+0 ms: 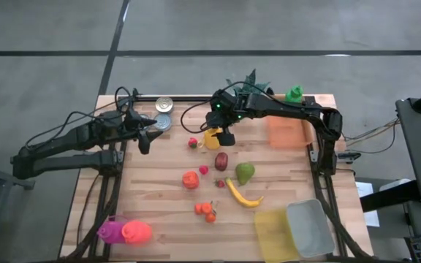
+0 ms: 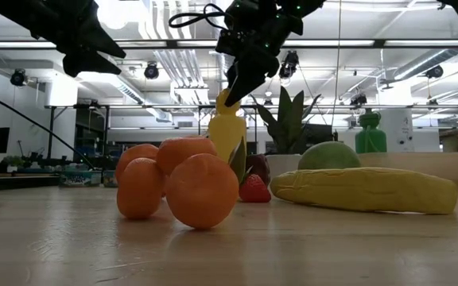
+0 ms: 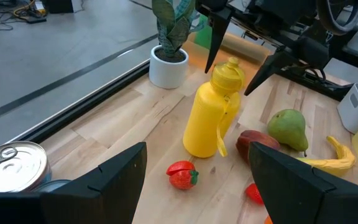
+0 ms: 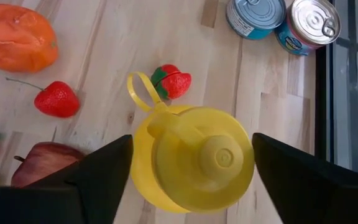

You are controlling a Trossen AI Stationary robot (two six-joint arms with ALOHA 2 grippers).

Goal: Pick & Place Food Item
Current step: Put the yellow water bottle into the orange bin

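Two open fingers of the right gripper (image 4: 188,180), holding nothing, straddle the upright yellow bottle (image 4: 191,155), whose cap points straight up at it.

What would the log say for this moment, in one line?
right gripper: open, straddling yellow bottle cap | bottle: upright on table | left gripper: open, waiting near cans

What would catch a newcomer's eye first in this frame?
The yellow bottle stands upright near the table's back middle, with the right tool open directly over its cap, one finger on each side and not yet touching. Around it lie strawberries, a red apple, a green pear and a banana. The left tool waits open beside two cans at the back left.
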